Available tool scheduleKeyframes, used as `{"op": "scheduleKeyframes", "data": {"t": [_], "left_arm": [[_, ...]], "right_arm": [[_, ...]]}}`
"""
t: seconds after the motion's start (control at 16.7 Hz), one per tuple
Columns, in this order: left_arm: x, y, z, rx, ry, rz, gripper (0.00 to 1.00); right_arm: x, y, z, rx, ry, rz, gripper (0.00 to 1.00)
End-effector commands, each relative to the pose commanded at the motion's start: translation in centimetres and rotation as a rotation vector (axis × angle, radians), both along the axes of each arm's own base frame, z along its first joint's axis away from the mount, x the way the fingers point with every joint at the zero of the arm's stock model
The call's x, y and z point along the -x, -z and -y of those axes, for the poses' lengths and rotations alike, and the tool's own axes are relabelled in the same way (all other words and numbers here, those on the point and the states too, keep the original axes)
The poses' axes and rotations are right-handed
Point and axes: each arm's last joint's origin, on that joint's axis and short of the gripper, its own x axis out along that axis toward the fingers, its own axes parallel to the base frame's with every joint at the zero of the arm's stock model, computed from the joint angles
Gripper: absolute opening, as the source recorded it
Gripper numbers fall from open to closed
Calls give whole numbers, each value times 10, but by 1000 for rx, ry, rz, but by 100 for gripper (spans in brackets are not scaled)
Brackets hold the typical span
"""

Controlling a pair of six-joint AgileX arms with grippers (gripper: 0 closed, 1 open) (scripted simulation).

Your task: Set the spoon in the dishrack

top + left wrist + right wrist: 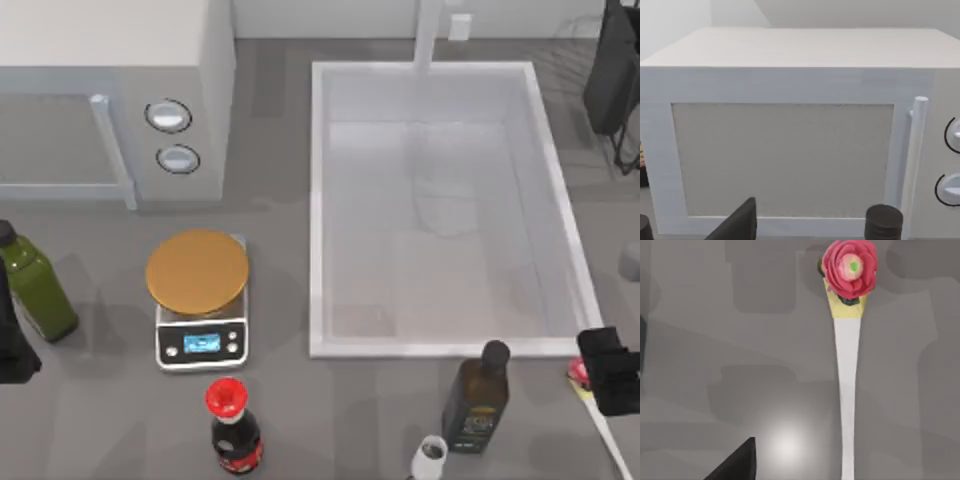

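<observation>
Top view: right gripper (612, 372) hovers over the slim cream-handled, red-tipped spoon (600, 420) lying on the table; finger state unclear

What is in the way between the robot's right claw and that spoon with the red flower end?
Nothing visible. The right gripper hangs directly over the spoon, which lies flat on the bare grey table near its right edge. The nearest object, a dark bottle, stands off to the left of it.
</observation>
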Motion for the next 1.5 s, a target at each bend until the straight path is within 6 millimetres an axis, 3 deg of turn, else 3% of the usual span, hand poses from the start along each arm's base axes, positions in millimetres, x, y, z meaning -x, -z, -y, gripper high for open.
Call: {"op": "scheduleKeyframes", "data": {"t": [0.24, 0.66, 1.14, 1.5], "left_arm": [[0, 0, 0, 0, 0, 0, 100], [0, 0, 0, 0, 0, 0, 100], [0, 0, 0, 0, 0, 0, 100], [0, 0, 0, 0, 0, 0, 100]], "right_arm": [[-14, 3, -15, 55, -23, -152, 100], [-14, 7, -16, 60, -23, -163, 100], [-1, 82, -12, 60, -26, -162, 100], [-16, 103, -17, 61, -26, -165, 100]]}}
